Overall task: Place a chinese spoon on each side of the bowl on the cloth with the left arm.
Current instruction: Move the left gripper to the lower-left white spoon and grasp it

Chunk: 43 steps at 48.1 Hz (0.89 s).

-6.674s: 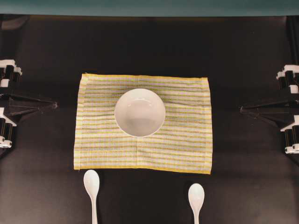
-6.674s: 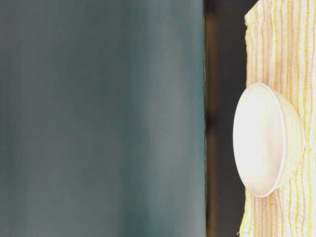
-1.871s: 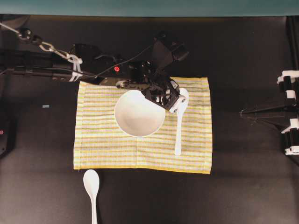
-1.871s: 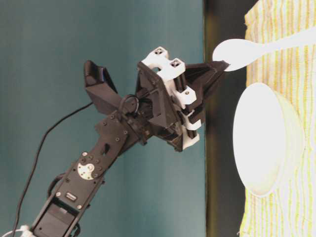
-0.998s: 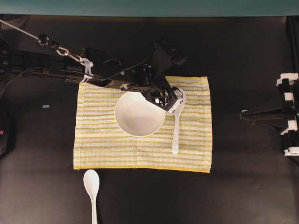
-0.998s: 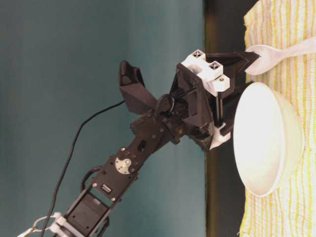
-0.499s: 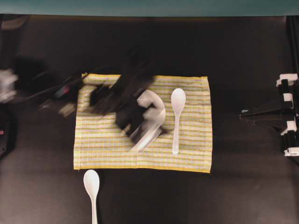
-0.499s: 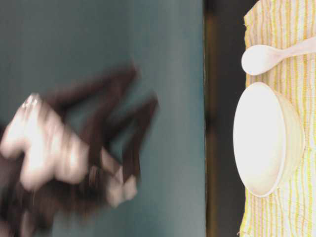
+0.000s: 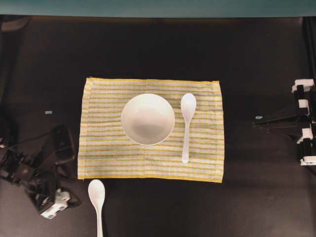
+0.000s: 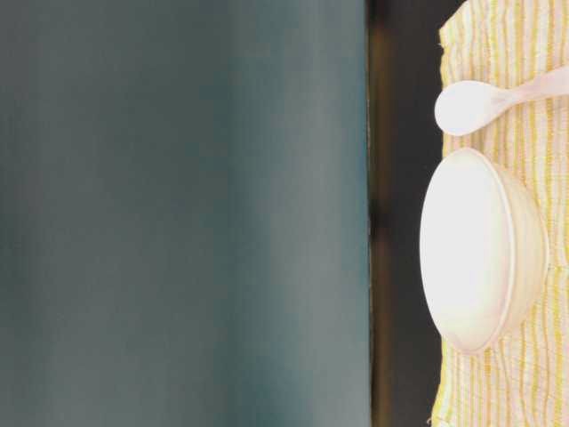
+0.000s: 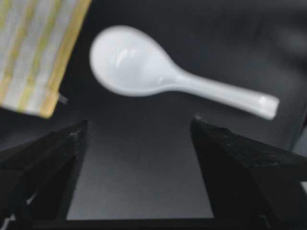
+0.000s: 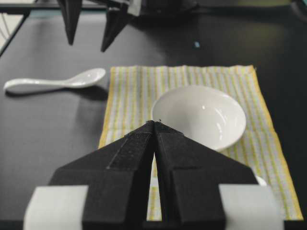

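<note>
A round glossy white bowl sits centred on the yellow-striped rectangular cloth. One white ceramic spoon lies at its three o'clock. A second white spoon rests on the bare black tabletop off the cloth's seven o'clock corner. The left end effector, fingers apart, hovers beside it. The right end effector is together.

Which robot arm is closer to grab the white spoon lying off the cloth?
The left. Its open left gripper hovers beside the white ceramic spoon on the black table; the shut right gripper sits far off.

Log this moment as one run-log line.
left gripper: open, empty | second spoon: on table, off cloth | first spoon: placed beside bowl
</note>
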### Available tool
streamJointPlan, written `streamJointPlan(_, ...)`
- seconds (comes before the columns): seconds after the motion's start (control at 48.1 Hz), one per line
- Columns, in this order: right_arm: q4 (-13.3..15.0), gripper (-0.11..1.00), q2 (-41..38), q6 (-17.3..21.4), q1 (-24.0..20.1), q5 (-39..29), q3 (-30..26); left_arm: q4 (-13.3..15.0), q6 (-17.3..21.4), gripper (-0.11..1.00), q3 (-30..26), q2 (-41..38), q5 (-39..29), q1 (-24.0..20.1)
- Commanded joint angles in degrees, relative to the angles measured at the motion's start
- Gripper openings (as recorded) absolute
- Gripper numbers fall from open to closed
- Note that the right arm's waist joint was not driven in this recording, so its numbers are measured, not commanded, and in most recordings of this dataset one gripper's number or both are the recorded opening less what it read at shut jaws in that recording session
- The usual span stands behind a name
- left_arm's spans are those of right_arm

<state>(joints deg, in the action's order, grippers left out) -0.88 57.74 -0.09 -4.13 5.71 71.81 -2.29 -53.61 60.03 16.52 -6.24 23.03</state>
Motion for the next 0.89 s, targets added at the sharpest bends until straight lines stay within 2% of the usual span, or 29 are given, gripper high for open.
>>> streamJointPlan(0.0, -0.3, 0.01, -0.3, 0.4, 0.0, 0.7, -0.4, -0.2, 0.5, 0.8, -0.1, -0.9, 2.7, 1.1)
streamJointPlan(0.125, -0.2, 0.01, -0.3, 0.5, 0.0, 0.9, -0.4, -0.4, 1.9, 0.8, -0.4, -2.8, 4.0, 0.1)
streamJointPlan(0.437, -0.2, 0.01, -0.3, 0.5, 0.0, 0.9, -0.4, -0.4, 7.1, 0.8, -3.3, -7.5, 6.4, -6.2)
streamJointPlan(0.873, -0.2, 0.01, -0.3, 0.5, 0.0, 0.5, -0.4, -0.4, 8.7, 0.79, -5.9, -14.2, 6.5, -6.2)
